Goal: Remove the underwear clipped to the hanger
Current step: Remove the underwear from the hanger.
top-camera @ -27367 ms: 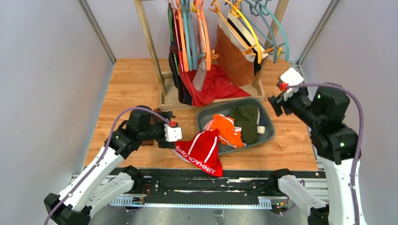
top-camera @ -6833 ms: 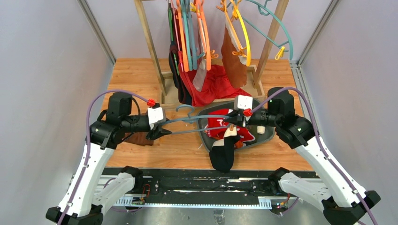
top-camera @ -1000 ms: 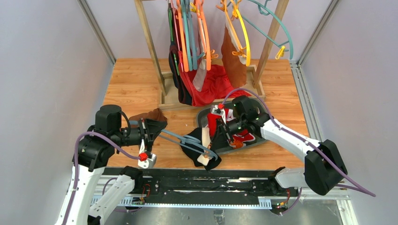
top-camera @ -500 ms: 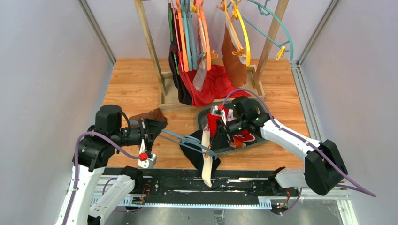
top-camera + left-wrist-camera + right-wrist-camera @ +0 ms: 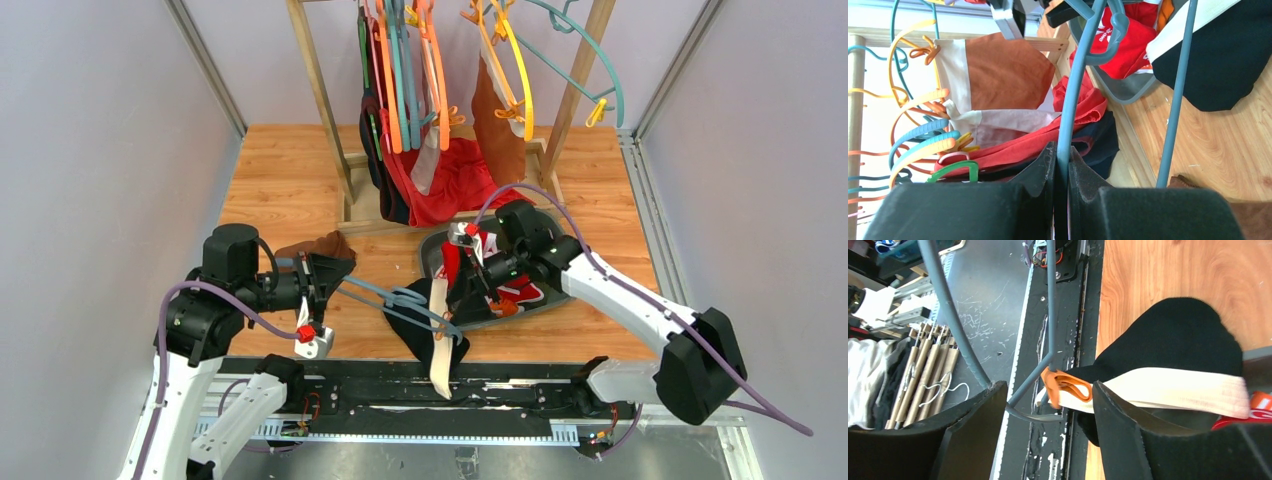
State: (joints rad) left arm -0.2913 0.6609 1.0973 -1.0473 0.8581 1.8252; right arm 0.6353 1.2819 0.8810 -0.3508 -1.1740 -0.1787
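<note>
A blue-grey hanger (image 5: 395,300) lies level above the table's front, and my left gripper (image 5: 335,283) (image 5: 1062,150) is shut on one of its bars (image 5: 1070,90). Black underwear (image 5: 425,325) (image 5: 1178,335) with a white waistband (image 5: 1158,390) hangs from the hanger's far end. An orange clip (image 5: 1065,385) still pinches the waistband near its middle. One end dangles past the table edge (image 5: 438,370). My right gripper (image 5: 462,298) (image 5: 1048,386) is open, its fingers either side of the clip without touching it.
A grey bin (image 5: 560,290) beside my right arm holds red briefs (image 5: 1128,45). The wooden rack (image 5: 320,90) behind carries coloured hangers, a brown and white brief (image 5: 495,120) and a large red cloth (image 5: 455,185). A dark brown cloth (image 5: 315,247) lies near my left wrist.
The waistband's free end has dropped and now hangs over the table edge. My right gripper has opened around the orange clip. The left arm has not moved in the last second.
</note>
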